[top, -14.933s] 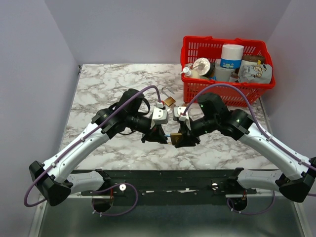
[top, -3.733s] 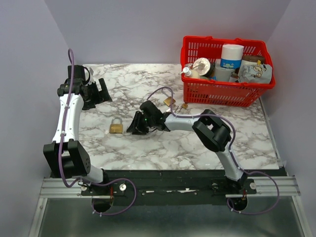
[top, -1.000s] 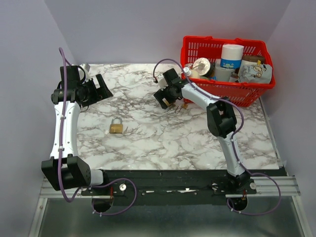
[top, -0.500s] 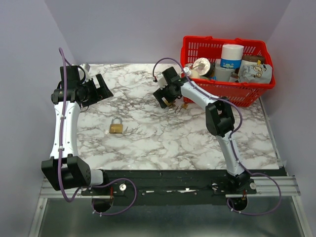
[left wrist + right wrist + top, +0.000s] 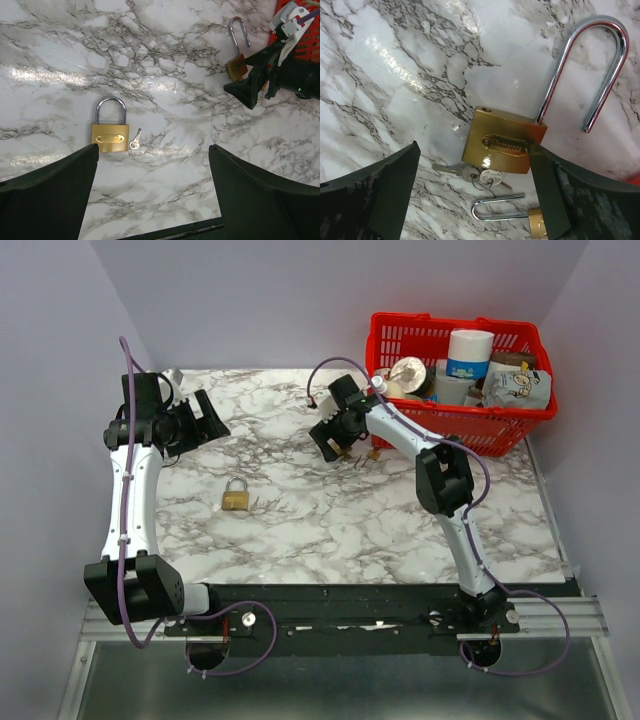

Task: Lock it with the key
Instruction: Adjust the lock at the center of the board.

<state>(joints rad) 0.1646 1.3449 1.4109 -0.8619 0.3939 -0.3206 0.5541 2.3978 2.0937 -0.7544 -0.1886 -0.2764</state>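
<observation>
Looks like the grab-the-key step: right gripper (image 5: 333,438) hangs, fingers spread, over the open padlock (image 5: 504,146) at 1 o'clock on the table (image 5: 330,530), left gripper (image 5: 208,420) spread too, so next it should probably pinch the keys (image 5: 470,174) at its 6 o'clock.
</observation>
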